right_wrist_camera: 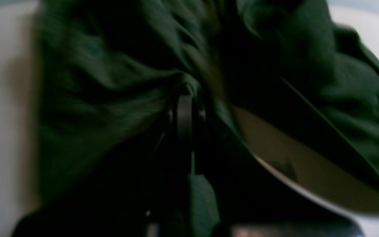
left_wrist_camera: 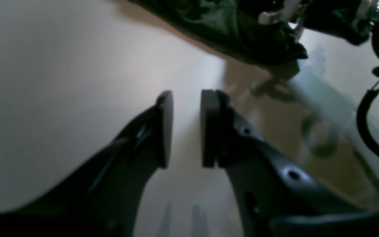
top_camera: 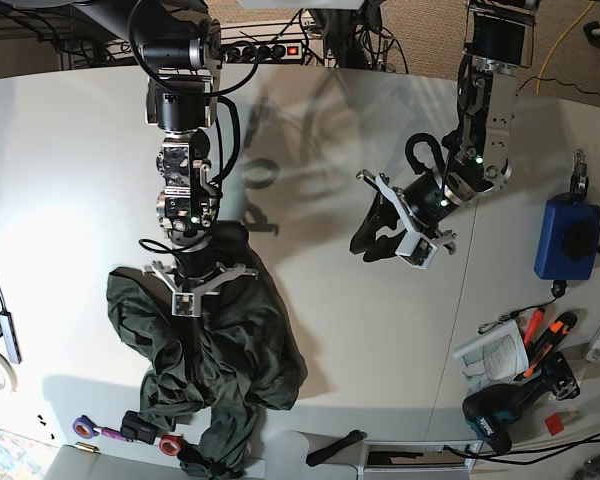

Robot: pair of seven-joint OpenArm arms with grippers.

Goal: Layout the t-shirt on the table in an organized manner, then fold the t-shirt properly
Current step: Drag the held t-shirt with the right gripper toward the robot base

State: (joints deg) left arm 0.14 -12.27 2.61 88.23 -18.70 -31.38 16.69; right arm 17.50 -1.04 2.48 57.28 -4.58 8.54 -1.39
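The dark green t-shirt (top_camera: pixel 235 355) lies crumpled in a heap on the white table (top_camera: pixel 350 340), at the base view's lower left. My right gripper (top_camera: pixel 185 318) points down into the heap's upper part. In the right wrist view its fingers (right_wrist_camera: pixel 184 108) are shut on a bunched fold of the t-shirt (right_wrist_camera: pixel 94 82). My left gripper (top_camera: pixel 367 243) hovers over bare table, well to the right of the garment. In the left wrist view it (left_wrist_camera: pixel 186 97) is open with nothing between the pads, and the t-shirt (left_wrist_camera: pixel 215 23) shows at the top edge.
A blue pouch (top_camera: pixel 567 237) sits at the right edge, with a booklet (top_camera: pixel 490 355), orange-handled tools (top_camera: pixel 545 335) and a drill (top_camera: pixel 500 415) below it. Tape rolls (top_camera: pixel 85 428) lie by the front edge at the left. A power strip (top_camera: pixel 270 48) runs along the back.
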